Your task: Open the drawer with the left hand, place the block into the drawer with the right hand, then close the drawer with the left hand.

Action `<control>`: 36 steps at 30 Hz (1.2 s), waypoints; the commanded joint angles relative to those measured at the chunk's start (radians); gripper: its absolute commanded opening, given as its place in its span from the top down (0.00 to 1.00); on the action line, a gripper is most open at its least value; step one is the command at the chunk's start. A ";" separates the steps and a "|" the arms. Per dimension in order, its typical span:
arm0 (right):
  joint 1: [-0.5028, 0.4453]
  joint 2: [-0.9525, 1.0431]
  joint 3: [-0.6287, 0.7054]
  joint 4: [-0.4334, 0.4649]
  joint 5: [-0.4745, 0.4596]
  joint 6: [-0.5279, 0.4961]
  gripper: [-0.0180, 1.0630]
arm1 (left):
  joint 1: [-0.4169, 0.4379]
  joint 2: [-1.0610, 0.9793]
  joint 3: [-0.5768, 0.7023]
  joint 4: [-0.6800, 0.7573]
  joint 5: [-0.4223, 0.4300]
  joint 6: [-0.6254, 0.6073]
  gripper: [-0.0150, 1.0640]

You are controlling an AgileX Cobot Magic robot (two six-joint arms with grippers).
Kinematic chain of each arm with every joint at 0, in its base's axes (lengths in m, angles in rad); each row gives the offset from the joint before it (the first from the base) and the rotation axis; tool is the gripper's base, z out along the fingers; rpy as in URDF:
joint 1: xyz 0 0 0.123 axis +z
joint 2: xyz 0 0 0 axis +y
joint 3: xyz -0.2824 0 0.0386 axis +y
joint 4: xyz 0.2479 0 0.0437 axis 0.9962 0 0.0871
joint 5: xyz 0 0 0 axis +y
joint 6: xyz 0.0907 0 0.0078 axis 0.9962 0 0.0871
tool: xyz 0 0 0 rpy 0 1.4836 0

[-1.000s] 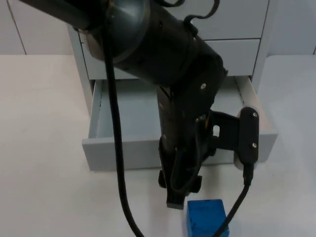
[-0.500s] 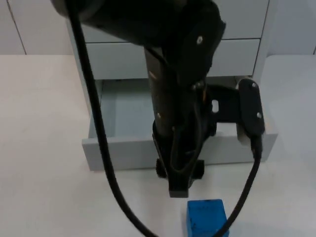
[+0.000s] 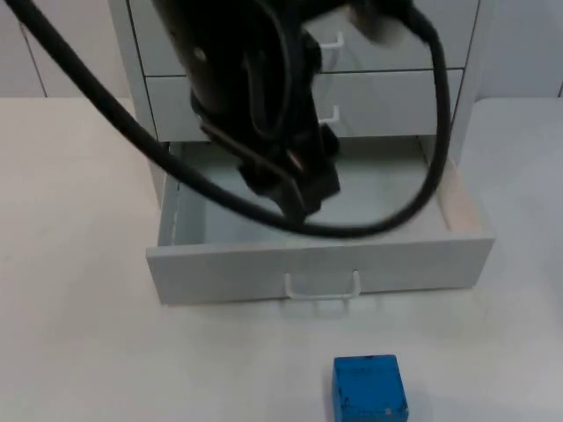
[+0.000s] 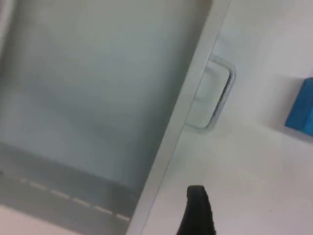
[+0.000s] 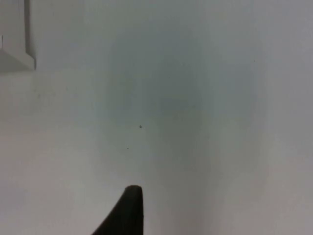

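The grey drawer [image 3: 317, 264] stands pulled open; the blue block [image 3: 369, 388] lies just before it.

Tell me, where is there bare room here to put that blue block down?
The open drawer has a bare floor between its side walls. The left gripper hangs over its middle, crowding that part. The table left of the blue block is bare too.

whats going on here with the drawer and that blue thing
The bottom drawer stands pulled open. The left tool hangs above the open drawer, off its handle. The blue block lies on the white table in front of the drawer, not yet picked up. The right arm waits.
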 commanded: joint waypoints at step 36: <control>-0.005 0.001 0.000 0.032 0.004 0.004 0.03 | 0.606 -0.837 0.634 -0.111 -0.206 -0.245 0.31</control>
